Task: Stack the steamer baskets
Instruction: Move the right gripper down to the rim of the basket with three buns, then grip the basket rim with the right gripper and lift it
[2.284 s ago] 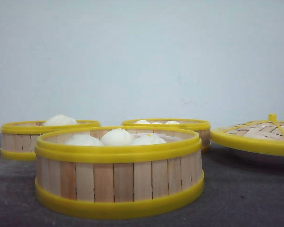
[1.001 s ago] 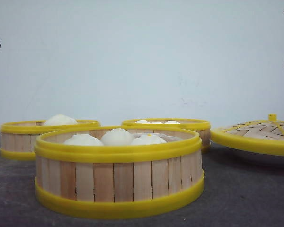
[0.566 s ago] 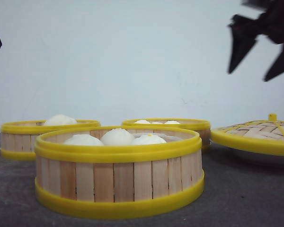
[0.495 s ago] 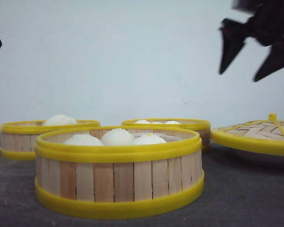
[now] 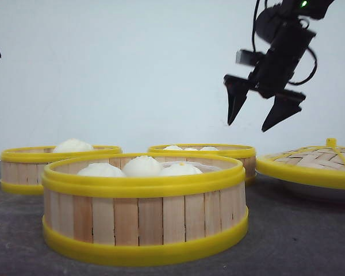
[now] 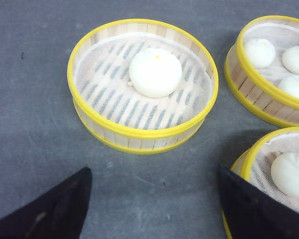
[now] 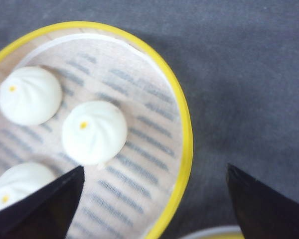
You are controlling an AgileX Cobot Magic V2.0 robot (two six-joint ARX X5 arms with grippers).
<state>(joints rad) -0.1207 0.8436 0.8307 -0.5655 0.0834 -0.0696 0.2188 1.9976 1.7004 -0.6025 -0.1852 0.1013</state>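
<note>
Nothing stacked yet

I see three steamer baskets (image 5: 144, 207) apart along the frame's lower half, none stacked; my right gripper (image 5: 256, 118) hangs spread above the back one, left gripper (image 6: 152, 209) spread too, both empty.

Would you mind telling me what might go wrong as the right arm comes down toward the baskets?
The open right gripper hangs above the back steamer basket; its buns lie near the rim, so a finger could dent one. The domed lid sits close beside, so a wide approach may clip it.
</note>
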